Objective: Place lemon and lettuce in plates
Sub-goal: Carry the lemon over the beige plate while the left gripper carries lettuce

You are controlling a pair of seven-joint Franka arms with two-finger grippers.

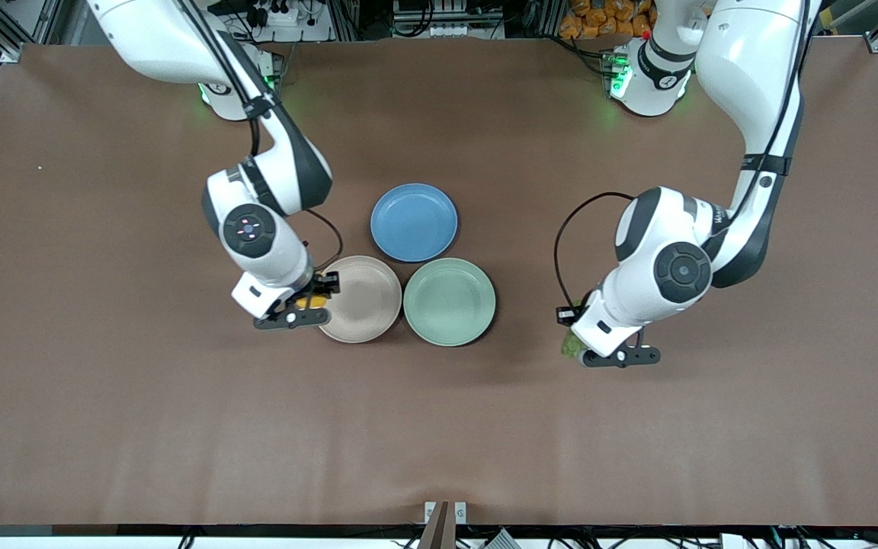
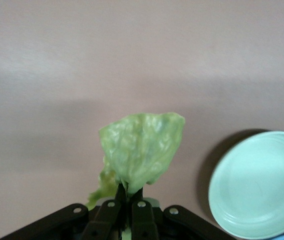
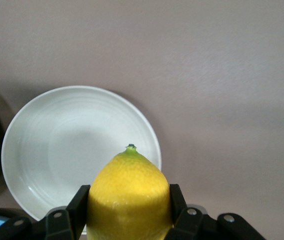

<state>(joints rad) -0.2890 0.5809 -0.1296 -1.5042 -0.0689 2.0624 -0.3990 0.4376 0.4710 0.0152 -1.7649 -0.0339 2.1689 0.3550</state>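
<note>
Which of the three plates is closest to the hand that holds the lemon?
The beige plate: the right hand with the lemon is at its rim. The green plate and blue plate lie farther away.

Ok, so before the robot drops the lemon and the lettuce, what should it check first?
1. Right gripper shut on the lemon: ok.
2. Left gripper shut on the lettuce: ok.
3. Beige plate has nothing in it: ok.
4. Green plate has nothing in it: ok.
5. Lemon over the beige plate: not ok, only at its rim.
6. Lettuce over the green plate: not ok, over bare table toward the left arm's end.
</note>
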